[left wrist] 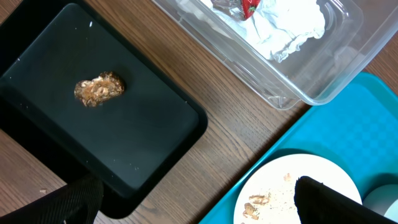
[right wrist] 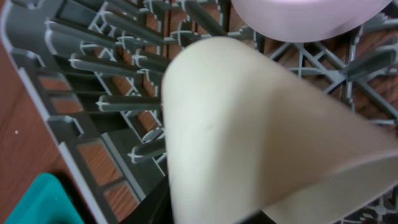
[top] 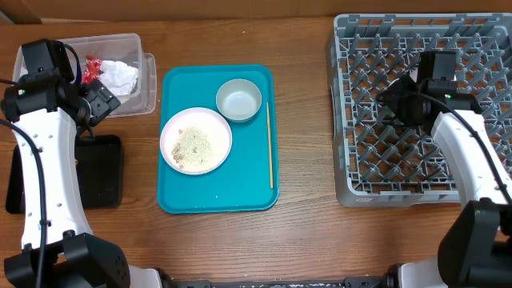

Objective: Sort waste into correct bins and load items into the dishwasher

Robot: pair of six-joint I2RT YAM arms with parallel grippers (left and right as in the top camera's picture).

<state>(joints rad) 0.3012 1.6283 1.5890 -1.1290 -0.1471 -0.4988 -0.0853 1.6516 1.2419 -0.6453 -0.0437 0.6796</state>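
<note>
A teal tray (top: 216, 196) holds a white plate (top: 196, 140) with food crumbs, a small pale bowl (top: 238, 100) and a thin chopstick (top: 269, 144). My left gripper (top: 102, 100) is open and empty, above the table between the black bin and the clear bin; its fingers (left wrist: 199, 202) show at the bottom corners of the left wrist view. My right gripper (top: 404, 100) hovers over the grey dishwasher rack (top: 400, 194). In the right wrist view it (right wrist: 205, 211) is shut on a cream cup (right wrist: 249, 137) held over the rack tines (right wrist: 81, 62).
A clear plastic bin (top: 148, 80) at the back left holds crumpled white tissue (top: 120, 76) and a red wrapper. A black bin (top: 100, 172) at the left holds a lump of food scraps (left wrist: 99, 89). A pink dish (right wrist: 305, 18) sits in the rack beyond the cup.
</note>
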